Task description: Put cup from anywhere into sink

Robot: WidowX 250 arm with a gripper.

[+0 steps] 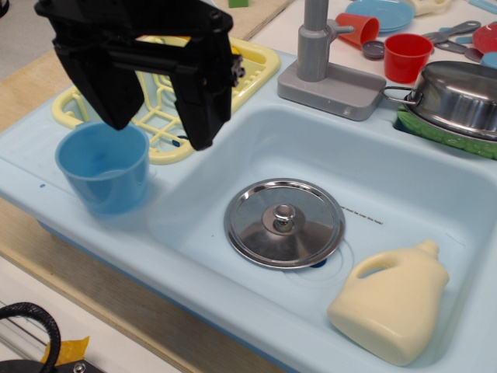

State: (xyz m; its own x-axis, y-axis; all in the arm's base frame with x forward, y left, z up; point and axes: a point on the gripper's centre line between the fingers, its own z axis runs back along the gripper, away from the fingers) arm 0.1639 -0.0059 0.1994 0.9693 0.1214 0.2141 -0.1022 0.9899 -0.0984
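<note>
The blue cup [103,169] stands upright on the sink's left ledge, just in front of the yellow dish rack. The pale blue sink [404,183] fills the middle and right of the view, with a grey faucet [317,47] at its back. My black gripper [159,130] hangs above the ledge with its jaws apart. Its left finger is over the cup's back rim and its right finger is to the cup's right. It holds nothing.
A round metal lid [284,222] and a cream bottle [394,303] lie in the basin. A yellow dish rack [252,66] sits behind the cup. A steel pot [458,97] and a red cup [406,56] stand at back right, and an orange-red cup [359,29] lies on its side there.
</note>
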